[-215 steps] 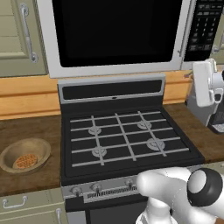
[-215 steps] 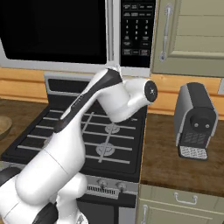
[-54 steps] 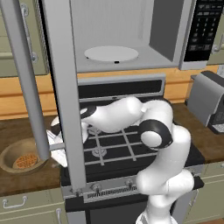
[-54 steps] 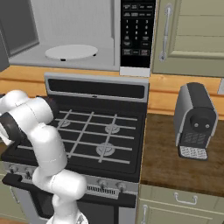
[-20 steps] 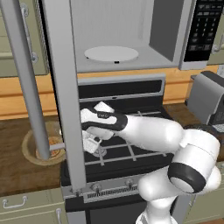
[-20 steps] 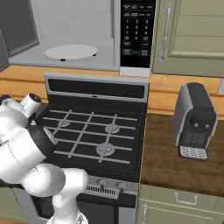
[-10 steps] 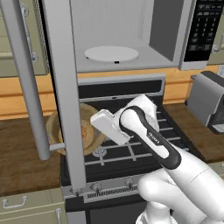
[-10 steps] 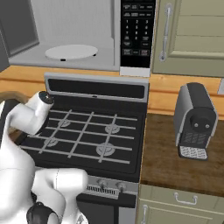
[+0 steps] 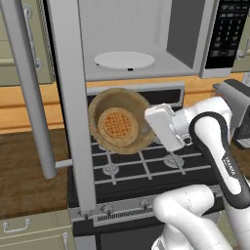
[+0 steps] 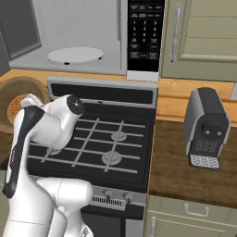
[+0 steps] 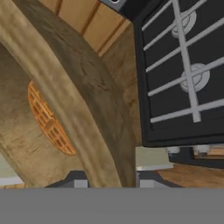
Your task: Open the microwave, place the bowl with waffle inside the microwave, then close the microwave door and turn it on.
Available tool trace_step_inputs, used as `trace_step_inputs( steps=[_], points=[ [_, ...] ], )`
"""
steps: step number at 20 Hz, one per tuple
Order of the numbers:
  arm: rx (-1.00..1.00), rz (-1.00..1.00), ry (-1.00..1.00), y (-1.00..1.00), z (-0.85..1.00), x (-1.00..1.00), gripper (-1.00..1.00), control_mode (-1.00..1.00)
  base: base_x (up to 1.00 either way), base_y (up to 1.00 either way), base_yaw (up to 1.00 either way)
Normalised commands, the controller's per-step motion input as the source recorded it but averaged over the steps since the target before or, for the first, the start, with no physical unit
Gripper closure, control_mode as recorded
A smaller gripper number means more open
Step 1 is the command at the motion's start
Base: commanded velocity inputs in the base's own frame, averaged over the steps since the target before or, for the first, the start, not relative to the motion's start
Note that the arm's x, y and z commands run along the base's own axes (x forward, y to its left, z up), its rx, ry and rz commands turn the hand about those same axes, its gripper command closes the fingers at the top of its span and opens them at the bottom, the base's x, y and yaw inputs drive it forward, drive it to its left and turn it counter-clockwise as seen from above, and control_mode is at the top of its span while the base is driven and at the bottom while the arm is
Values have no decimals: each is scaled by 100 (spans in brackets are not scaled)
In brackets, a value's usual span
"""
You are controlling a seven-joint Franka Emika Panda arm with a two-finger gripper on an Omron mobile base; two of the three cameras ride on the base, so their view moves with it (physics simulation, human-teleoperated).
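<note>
Left base cam: I'm behind-left, looking forward and down at the stove (image 9: pixel 141 161) and microwave (image 9: pixel 146 44) | right base cam: behind-right, same stove and microwave, plus coffee machine (image 10: pixel 206 127) | hand cam: tight against the bowl (image 11: pixel 74 100) rim, stove beyond.

In the left base view, the open microwave door (image 9: pixel 72 105) runs off the top edge and covers the left rim of the bowl (image 9: pixel 120 125) at its nine o'clock. The fingers of the gripper (image 9: pixel 149 128) are hidden behind the bowl's rim at three o'clock, so the exact grip cannot be made out. The keypad markings on the microwave (image 9: pixel 228 29) are too small to read. In the right base view, the bowl is cut by the left edge and partly hidden by the arm; the waffle (image 10: pixel 15 107) shows in large part. In the hand view, the bowl's rim hides most of the waffle.
</note>
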Motion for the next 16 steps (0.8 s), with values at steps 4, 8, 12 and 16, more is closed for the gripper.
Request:
trace_step_inputs(
  steps=[4,8,12,16],
  points=[
    [14,-19,0,-81,100,-1,100,-100,0,0,0],
    [4,-29,2,-26,100,69,100,-100,0,0,0],
    [0,-36,3,1,100,100,100,-100,0,0,0],
    [4,-30,18,0,95,100,100,-100,0,0,0]
  ],
)
